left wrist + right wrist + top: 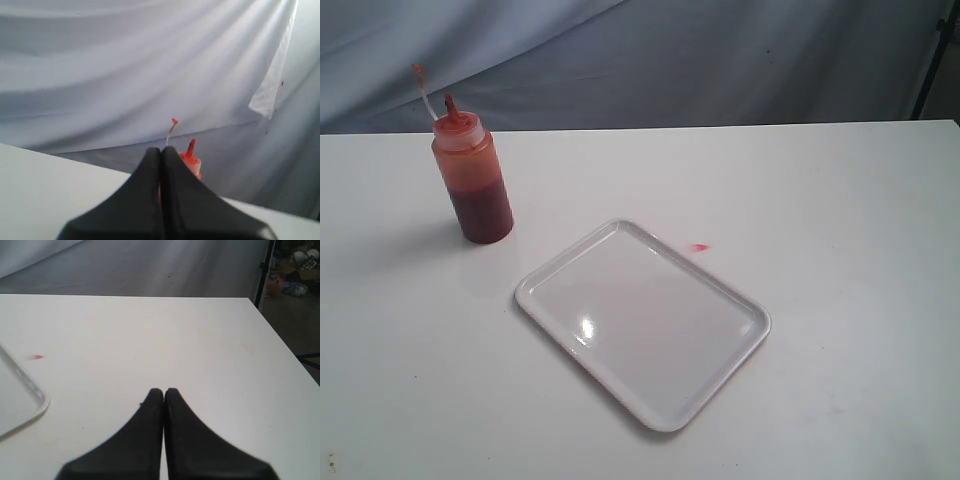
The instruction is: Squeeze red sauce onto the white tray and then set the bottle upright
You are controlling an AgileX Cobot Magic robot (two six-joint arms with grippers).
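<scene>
The bottle (472, 175) stands upright at the table's back left, dark red sauce showing through its lower half, its tethered tip cap sticking up. The white tray (642, 322) lies flat and diagonal in the middle with no sauce visible on it. A small red sauce spot (698, 247) sits on the table just past the tray's far side. Neither arm shows in the exterior view. My left gripper (161, 150) is shut and empty, with the bottle's nozzle (190, 148) poking up behind its fingers. My right gripper (163, 390) is shut and empty over bare table; the tray's corner (35, 399) lies beside it.
The white table ends at its right edge (287, 350), with a dark stand and clutter on the floor beyond. A pale cloth backdrop (650, 60) hangs behind the table's far edge.
</scene>
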